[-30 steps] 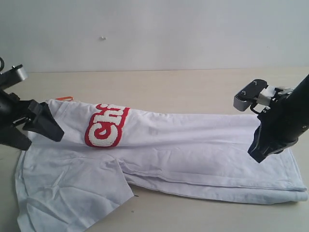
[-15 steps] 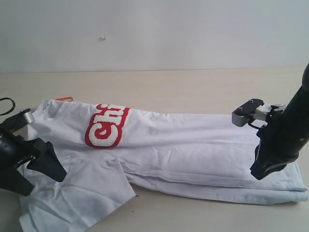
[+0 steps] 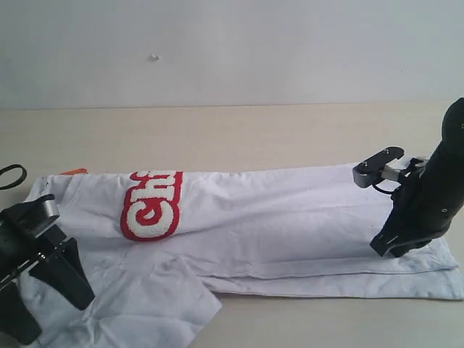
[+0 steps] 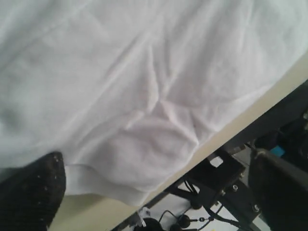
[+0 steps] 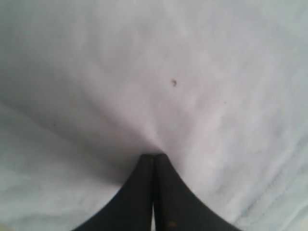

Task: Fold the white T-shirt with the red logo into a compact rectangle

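The white T-shirt [image 3: 290,225] lies folded lengthwise across the table, with its red logo [image 3: 150,206] at the left and an orange neck tag [image 3: 73,172] at the far left edge. My left gripper [image 3: 51,313] is at the front left corner over the sleeve, open, with its fingers spread wide. In the left wrist view the left gripper [image 4: 155,156] has crumpled white cloth lying between its fingers, near the table edge. My right gripper [image 3: 381,248] presses down on the shirt's right end. The right wrist view shows the right gripper [image 5: 154,157] shut, with cloth creases running into its tips.
The beige table [image 3: 239,138] runs back to a pale wall. Its front edge [image 4: 250,108] is close to the left gripper, with black frame parts and cables [image 4: 216,192] below it. The shirt's lower hem [image 3: 449,286] reaches the right side of the view.
The shirt's raised fold has dropped and flattened, and the logo has slid left and down. My left gripper has moved from the shoulder to the front left corner. The right gripper shifted slightly.
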